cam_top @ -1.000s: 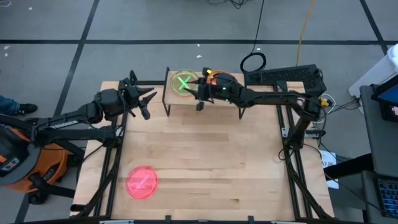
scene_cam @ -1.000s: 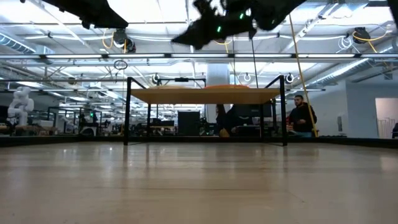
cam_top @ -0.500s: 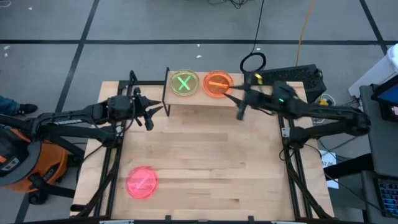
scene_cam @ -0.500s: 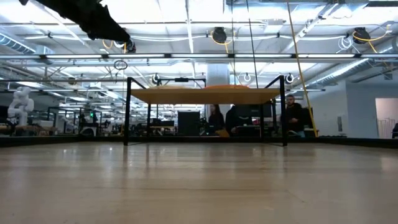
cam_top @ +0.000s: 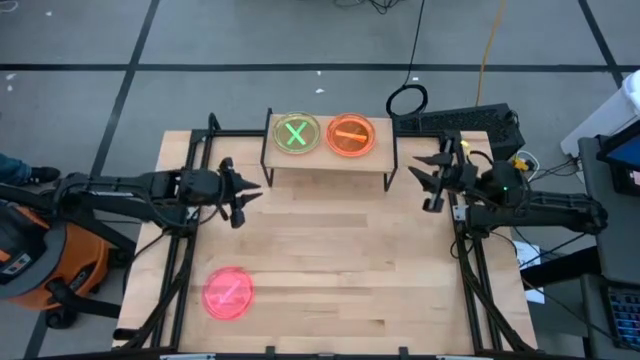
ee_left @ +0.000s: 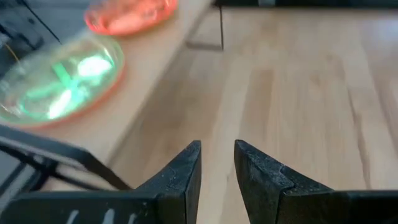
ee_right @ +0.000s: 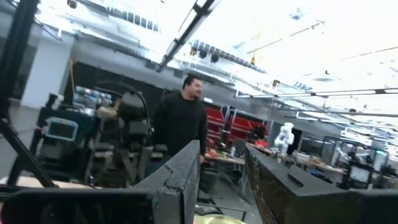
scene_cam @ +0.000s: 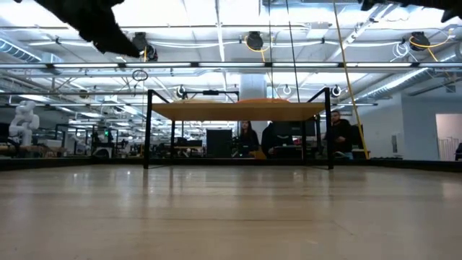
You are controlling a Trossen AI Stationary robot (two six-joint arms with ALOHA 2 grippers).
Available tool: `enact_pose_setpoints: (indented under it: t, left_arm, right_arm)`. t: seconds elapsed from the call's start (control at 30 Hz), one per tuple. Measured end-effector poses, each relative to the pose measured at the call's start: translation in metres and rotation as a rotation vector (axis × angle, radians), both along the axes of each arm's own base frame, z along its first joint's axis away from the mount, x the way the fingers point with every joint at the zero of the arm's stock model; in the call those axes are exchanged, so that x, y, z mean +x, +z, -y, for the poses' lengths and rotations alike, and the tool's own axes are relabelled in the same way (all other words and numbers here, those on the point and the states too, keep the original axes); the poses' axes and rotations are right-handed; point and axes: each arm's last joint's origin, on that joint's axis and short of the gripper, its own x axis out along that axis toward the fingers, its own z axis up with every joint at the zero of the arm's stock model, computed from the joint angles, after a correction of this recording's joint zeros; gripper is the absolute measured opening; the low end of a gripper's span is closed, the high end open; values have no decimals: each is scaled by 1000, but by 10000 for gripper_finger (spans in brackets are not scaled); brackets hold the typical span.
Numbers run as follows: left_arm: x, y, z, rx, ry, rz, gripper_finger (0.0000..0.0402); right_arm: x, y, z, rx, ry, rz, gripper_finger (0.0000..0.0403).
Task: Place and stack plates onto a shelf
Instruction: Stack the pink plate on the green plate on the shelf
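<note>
The shelf (cam_top: 328, 158), a light-wood board on black legs, stands at the table's far edge. A green plate (cam_top: 297, 134) and an orange plate (cam_top: 351, 135) lie side by side flat on it. Both also show in the left wrist view, the green plate (ee_left: 62, 84) nearer than the orange plate (ee_left: 127, 14). A pink plate (cam_top: 229, 293) lies flat on the tabletop near the near-left corner. My left gripper (cam_top: 248, 197) (ee_left: 217, 149) hovers open, left of the shelf. My right gripper (cam_top: 420, 188) (ee_right: 222, 155) hovers open at the table's right edge, right of the shelf.
Black frame rails (cam_top: 470, 270) run along the table's left and right sides. A black keyboard-like device (cam_top: 455, 120) and a cable loop (cam_top: 407, 100) lie beyond the far right corner. People (scene_cam: 339, 137) sit in the room behind the shelf. Bare tabletop (cam_top: 340, 260) spans the middle.
My right gripper has drawn back from over the orange plate on the shelf toward the table's right edge. The orange plate stays on the shelf beside the green one. My left gripper has drifted a little toward the near edge.
</note>
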Motion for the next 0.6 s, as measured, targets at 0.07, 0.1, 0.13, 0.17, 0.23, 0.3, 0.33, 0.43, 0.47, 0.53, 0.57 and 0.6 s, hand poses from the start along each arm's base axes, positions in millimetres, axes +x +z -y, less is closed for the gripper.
enact_pose_setpoints:
  t: [0.07, 0.1, 0.13, 0.17, 0.23, 0.3, 0.33, 0.43, 0.47, 0.53, 0.57, 0.6]
  left_arm:
    - [1, -6, 2, -17, -4, -55, 104]
    - [2, -9, 4, -22, -7, -86, 104]
    - [2, -13, 5, -25, -10, -122, 104]
    - [2, -16, 5, -27, -13, -152, 104]
    - [4, -20, 7, -25, -18, -191, 104]
    - [5, -23, 7, -24, -19, -224, 104]
    - [5, -24, 7, -25, -19, -230, 104]
    - [6, -24, 7, -25, -18, -233, 104]
    - [6, -24, 7, -25, -18, -233, 104]
    - [6, -24, 7, -26, -18, -232, 104]
    - [6, -24, 7, -28, -16, -232, 104]
    - [6, -24, 7, -32, -13, -233, 104]
  right_arm:
    - [-4, -3, -2, -1, 11, 10, 112]
    - [-6, -5, -2, -3, 14, 12, 112]
    - [-7, -7, -3, -7, 14, 14, 112]
    - [-8, -8, -3, -8, 14, 17, 112]
    - [-10, -10, -3, -8, 14, 18, 112]
    - [-10, -12, -3, -8, 14, 19, 112]
    - [-10, -12, -3, -9, 14, 18, 112]
    - [-11, -13, -3, -10, 14, 17, 112]
    - [-11, -13, -3, -10, 14, 17, 112]
    - [-11, -13, -3, -10, 14, 17, 112]
    - [-11, -13, -3, -11, 14, 17, 112]
    - [-11, -13, -3, -11, 14, 17, 112]
